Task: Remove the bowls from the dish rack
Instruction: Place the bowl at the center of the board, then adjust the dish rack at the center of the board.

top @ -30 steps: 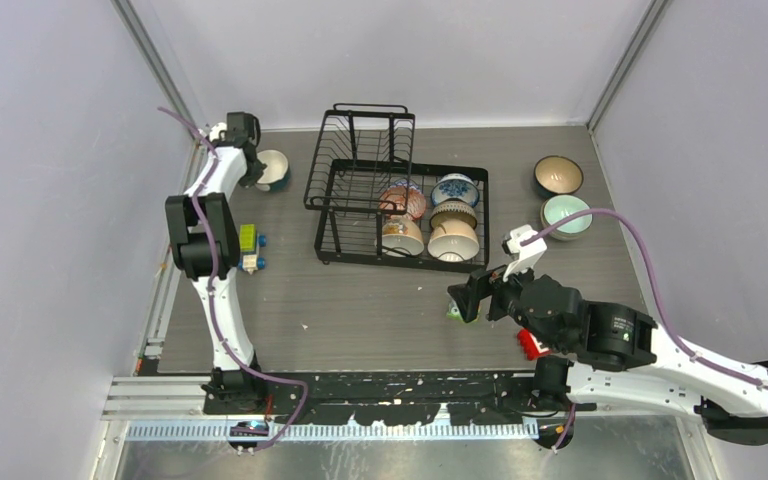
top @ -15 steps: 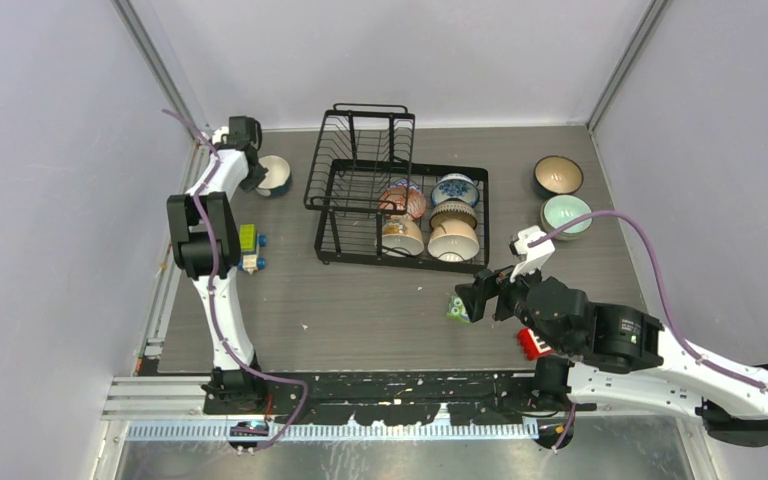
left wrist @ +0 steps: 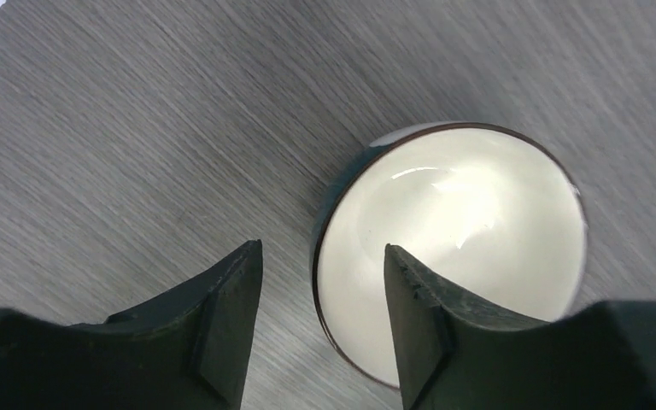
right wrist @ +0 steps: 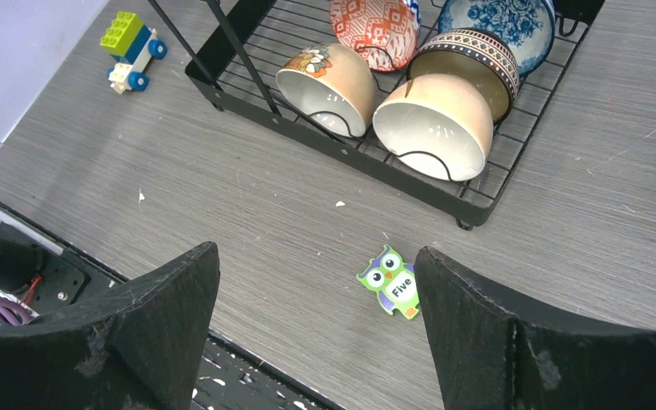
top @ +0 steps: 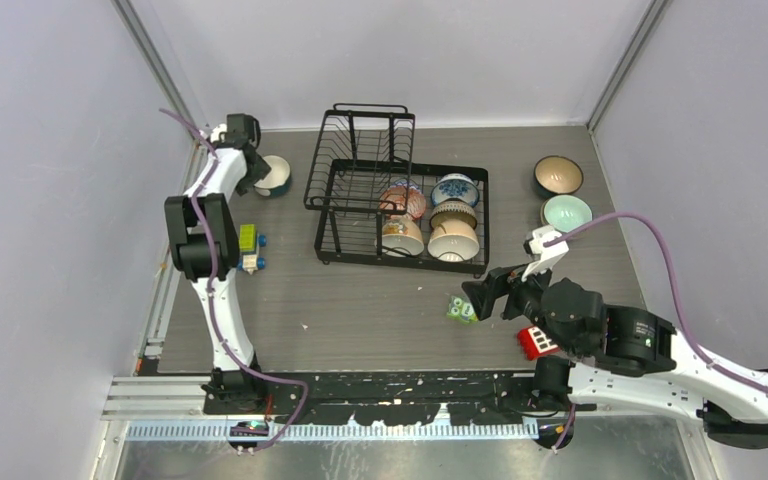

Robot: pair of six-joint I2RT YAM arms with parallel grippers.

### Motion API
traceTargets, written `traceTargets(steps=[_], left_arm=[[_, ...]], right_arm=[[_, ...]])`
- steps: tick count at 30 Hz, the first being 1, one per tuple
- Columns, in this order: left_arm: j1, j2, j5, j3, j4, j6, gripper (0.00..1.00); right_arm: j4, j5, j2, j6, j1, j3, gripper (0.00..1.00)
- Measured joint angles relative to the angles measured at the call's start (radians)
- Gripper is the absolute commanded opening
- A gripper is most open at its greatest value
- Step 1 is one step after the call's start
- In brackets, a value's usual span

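Right now my left jaws stand parted astride the near rim of the teal bowl (left wrist: 453, 222), not clamped on it; it sits upright at the table's (top: 360, 300) far left. More bowls (right wrist: 325, 85) lie on their sides in the dish rack's (right wrist: 248, 101) lower tray, mouths toward me. My right jaws, spread wide and empty, hover nearer. The cream bowl (right wrist: 431, 124) lies just ahead of them, so I judge that arm takes it.

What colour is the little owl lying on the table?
Mostly green, with purple edges and a white tummy that says Five. The owl shows best in the right wrist view.
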Motion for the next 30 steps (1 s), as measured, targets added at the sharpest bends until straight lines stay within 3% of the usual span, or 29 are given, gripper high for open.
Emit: traceTargets(steps=[5, 11, 20, 24, 30], left_arm=[[0.0, -0.125, 0.033, -0.047, -0.01, -0.029, 0.8], [-0.016, -0.438, 0.078, -0.166, -0.005, -0.066, 0.92], [-0.111, -0.901, 0.161, -0.513, 0.016, -0.108, 0.95], [-0.139, -1.003, 0.183, -0.64, 0.003, -0.119, 0.95], [-0.161, -1.166, 0.231, -0.772, -0.056, -0.135, 0.94]], right_arm=[[-0.005, -0.001, -0.01, 0.0, 0.0, 0.011, 0.88], [-0.018, 0.013, 0.021, -0.013, 0.0, 0.076, 0.88], [-0.034, 0.137, 0.197, -0.032, -0.016, 0.179, 0.88], [-0.021, 0.077, 0.266, -0.022, -0.187, 0.187, 0.86], [0.033, -0.162, 0.362, 0.065, -0.624, 0.182, 0.79]])
